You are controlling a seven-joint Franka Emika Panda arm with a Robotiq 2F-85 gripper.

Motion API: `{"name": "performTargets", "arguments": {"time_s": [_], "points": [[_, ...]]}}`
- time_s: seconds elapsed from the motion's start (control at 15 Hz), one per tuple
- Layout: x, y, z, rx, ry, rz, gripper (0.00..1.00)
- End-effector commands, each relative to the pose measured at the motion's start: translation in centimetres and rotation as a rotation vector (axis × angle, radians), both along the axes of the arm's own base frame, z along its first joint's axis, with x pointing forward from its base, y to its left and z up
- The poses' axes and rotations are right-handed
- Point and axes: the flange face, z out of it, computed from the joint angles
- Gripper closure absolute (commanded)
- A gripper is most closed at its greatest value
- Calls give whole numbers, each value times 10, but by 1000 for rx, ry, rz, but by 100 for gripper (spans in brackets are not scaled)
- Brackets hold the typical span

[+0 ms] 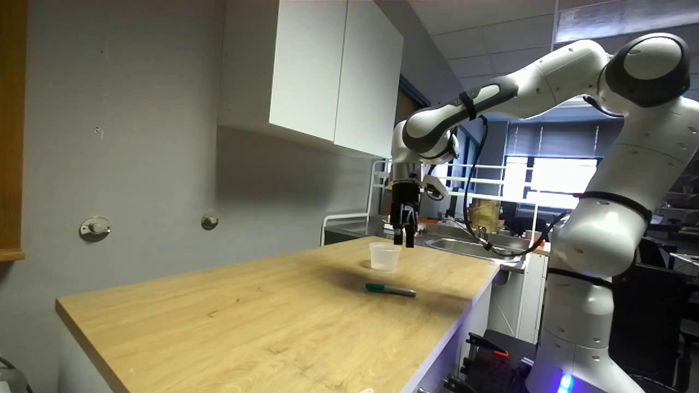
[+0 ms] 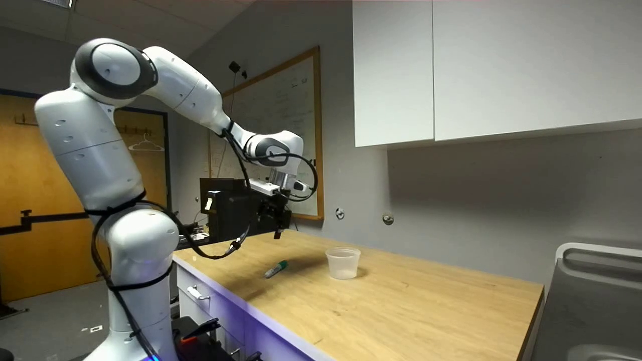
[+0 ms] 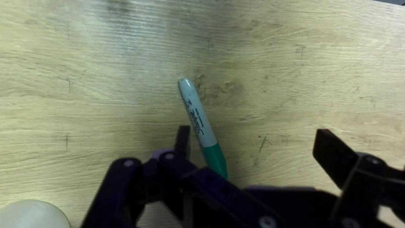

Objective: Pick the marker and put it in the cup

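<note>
The table (image 1: 246, 311) is stretching around the pen (image 3: 199, 120), its edge (image 1: 455, 329) running apart; the hand (image 1: 404, 243) is hanging higher, spread wide.

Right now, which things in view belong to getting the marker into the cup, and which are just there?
For the job:
marker, green-capped, lying on its side
cup, translucent, standing upright
gripper, open

Just there:
whiteboard
wall cabinets
sink
</note>
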Motion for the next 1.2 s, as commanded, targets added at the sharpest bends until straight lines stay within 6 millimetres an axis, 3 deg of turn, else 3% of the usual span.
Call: {"name": "performTargets", "arguments": {"time_s": [0.0, 0.47, 1.07, 1.13], "points": [[13, 11, -24, -34, 25, 130, 0], [29, 21, -80, -110, 118, 237, 0], [50, 26, -117, -128, 195, 261, 0], [53, 26, -121, -132, 197, 257, 25]]}}
